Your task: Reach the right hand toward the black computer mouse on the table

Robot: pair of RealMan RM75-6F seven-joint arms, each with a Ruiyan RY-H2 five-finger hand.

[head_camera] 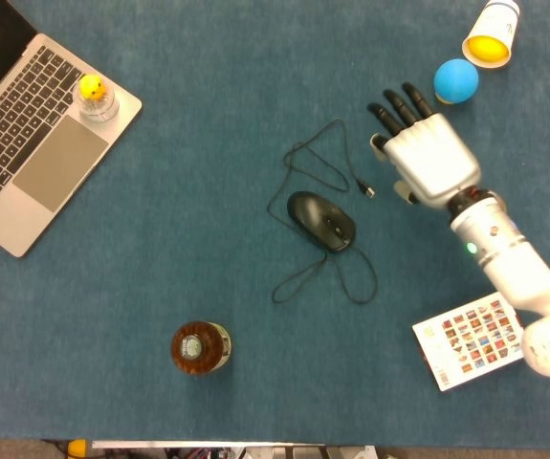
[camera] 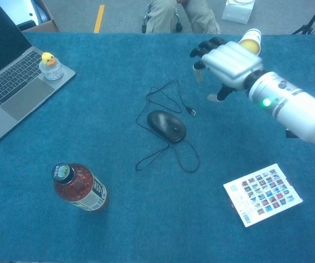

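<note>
Head view: mouse [head_camera: 321, 221] left of robot hand [head_camera: 426, 156]

The right hand [head_camera: 426, 158] has a white shell, black fingers [head_camera: 401, 106], and a green-lit white forearm.

My head view looks straight down on the blue worktop [head_camera: 208, 115], its far edge out of frame. My chest view sits lower and looks forward at a slant, taking in the floor beyond the worktop. Both share the laptop [head_camera: 35, 134] at left, the mouse [head_camera: 321, 220] mid-frame, the bottle [camera: 79, 187] and the picture card [camera: 262, 193].
</note>
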